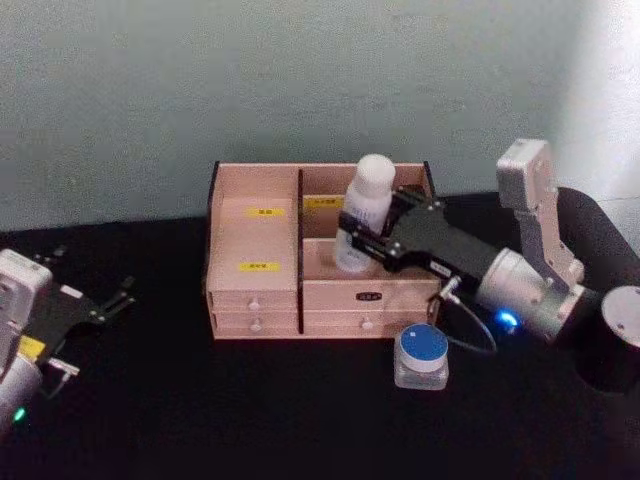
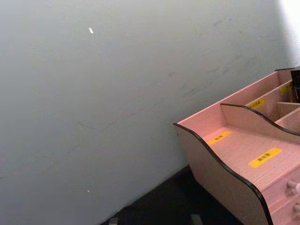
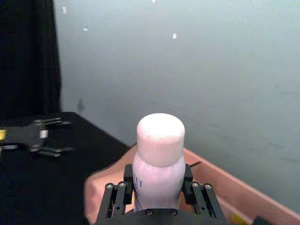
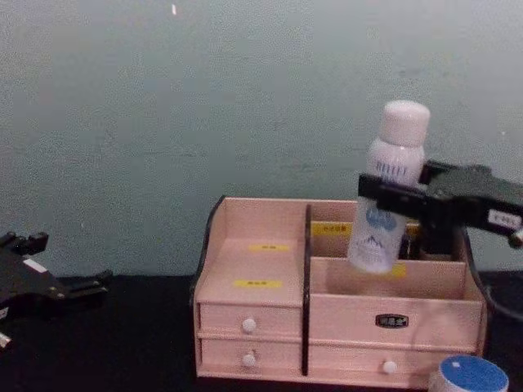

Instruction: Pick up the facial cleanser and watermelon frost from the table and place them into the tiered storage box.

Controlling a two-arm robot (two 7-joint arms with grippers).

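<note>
1. A plain pale grey-green wall (image 1: 300, 80) stands behind the table, marked with faint scuffs and a few small white specks (image 2: 91, 30).
2. The table (image 1: 250, 400) has a black top reaching back to the wall's foot.
3. A bright patch of light (image 1: 612, 60) washes the wall's upper right.
4. A black drape or panel (image 3: 28, 56) adjoins the wall.

Light is dim and even, and the black table (image 1: 250, 400) swallows nearly all detail. The pale wall (image 1: 250, 80) is brightest at the far right, where a washed-out patch glares. The wooden box (image 1: 255, 240) casts hardly any shadow, and its compartments darken inward. The white bottle (image 3: 159, 173) catches soft light on its cap. A blue lamp (image 1: 508, 320) glows on the right arm (image 1: 530, 290), and a green lamp (image 1: 18, 413) on the left arm (image 1: 12, 375).
</note>
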